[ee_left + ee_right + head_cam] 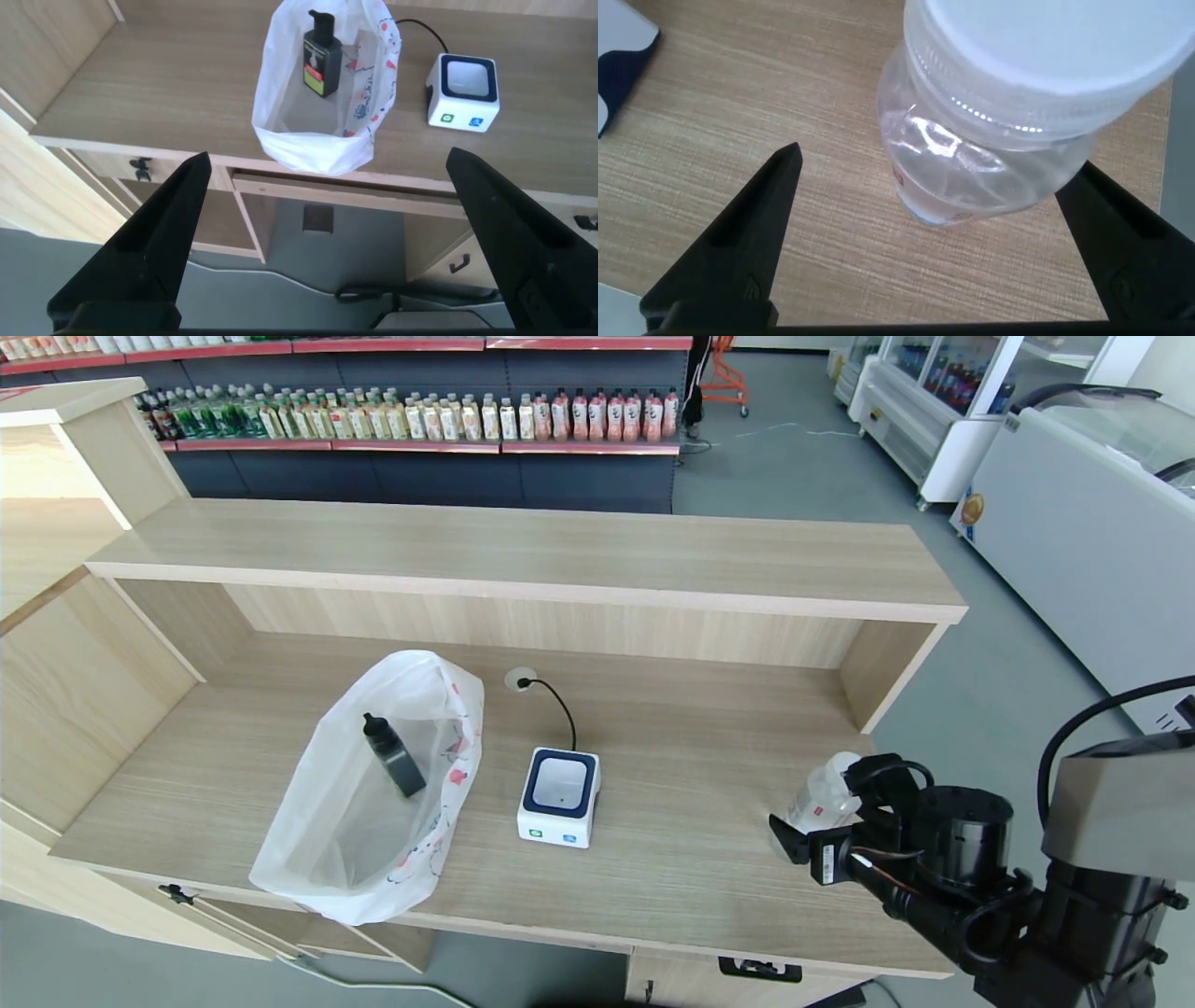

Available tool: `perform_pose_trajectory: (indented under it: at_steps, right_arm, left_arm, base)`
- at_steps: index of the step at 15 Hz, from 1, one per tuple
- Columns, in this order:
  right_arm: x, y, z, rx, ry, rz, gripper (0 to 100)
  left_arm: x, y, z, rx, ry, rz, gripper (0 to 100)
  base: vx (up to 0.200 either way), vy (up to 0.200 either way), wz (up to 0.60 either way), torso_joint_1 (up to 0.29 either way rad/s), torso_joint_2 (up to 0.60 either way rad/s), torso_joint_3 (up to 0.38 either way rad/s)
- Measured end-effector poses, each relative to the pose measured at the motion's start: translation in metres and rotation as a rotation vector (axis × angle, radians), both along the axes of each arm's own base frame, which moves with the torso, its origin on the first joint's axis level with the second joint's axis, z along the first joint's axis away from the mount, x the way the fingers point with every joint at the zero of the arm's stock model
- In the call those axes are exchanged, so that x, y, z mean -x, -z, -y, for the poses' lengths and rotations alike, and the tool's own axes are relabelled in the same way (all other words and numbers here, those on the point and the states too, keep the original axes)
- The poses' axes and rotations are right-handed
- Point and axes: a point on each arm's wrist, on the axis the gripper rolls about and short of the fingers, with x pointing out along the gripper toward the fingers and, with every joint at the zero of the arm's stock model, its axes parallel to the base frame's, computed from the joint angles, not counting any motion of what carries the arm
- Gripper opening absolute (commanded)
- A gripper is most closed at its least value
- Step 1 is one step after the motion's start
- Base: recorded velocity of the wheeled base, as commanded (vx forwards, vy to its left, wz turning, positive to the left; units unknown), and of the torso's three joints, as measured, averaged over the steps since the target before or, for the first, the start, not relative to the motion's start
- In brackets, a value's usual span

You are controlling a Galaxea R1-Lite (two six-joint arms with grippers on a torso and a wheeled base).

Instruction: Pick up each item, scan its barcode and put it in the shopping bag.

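Right pincer spread wide, gripping nothing; clear plastic bottle with white cap sits between its fingers on the wooden tabletop. Left pincer wide open, empty, white plastic shopping bag ahead.

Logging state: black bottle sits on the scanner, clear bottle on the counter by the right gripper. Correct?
No: the black bottle is inside the shopping bag, not on the scanner, as the head view shows. The rest holds.
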Motion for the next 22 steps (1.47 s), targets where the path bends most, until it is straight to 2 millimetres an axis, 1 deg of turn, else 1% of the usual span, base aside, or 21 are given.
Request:
perform_pose_trajectory:
  at_steps: [4, 6, 10, 12, 13, 17, 22]
  right_arm:
    - [-0.008, 0.006, -0.003, 0.003, -0.006, 0.012, 100]
    - [-0.015, 0.010, -0.006, 0.015, -0.010, 0.021, 100]
    - [-0.027, 0.016, -0.011, 0.016, -0.074, 0.032, 100]
    - [-0.033, 0.018, -0.014, 0.017, -0.079, 0.048, 100]
    - [-0.036, 0.019, -0.015, 0.016, -0.080, 0.050, 0]
    - [-0.042, 0.018, -0.016, 0.011, -0.079, 0.068, 0]
    - [-0.043, 0.018, -0.014, 0.040, -0.103, 0.077, 0]
  left_arm:
    - [0.000, 0.000, 0.000, 0.000, 0.000, 0.000, 100]
    - [0.000, 0.000, 0.000, 0.000, 0.000, 0.000, 100]
    - [0.000, 0.000, 0.000, 0.000, 0.000, 0.000, 100]
    - [0.000, 0.000, 0.000, 0.000, 0.000, 0.000, 100]
    - [0.000, 0.000, 0.000, 0.000, 0.000, 0.000, 100]
    - [0.000, 0.000, 0.000, 0.000, 0.000, 0.000, 100]
    - [0.000, 0.000, 0.000, 0.000, 0.000, 0.000, 100]
  base:
    - [0.000, 0.000, 0.00, 0.000, 0.00, 0.000]
    - [0.000, 0.000, 0.00, 0.000, 0.00, 0.000]
    - [0.000, 0.000, 0.00, 0.000, 0.00, 0.000]
    - [0.000, 0.000, 0.00, 0.000, 0.00, 0.000]
    - [0.000, 0.000, 0.00, 0.000, 0.00, 0.000]
    - [0.000, 0.000, 0.00, 0.000, 0.00, 0.000]
    - [0.000, 0.000, 0.00, 0.000, 0.00, 0.000]
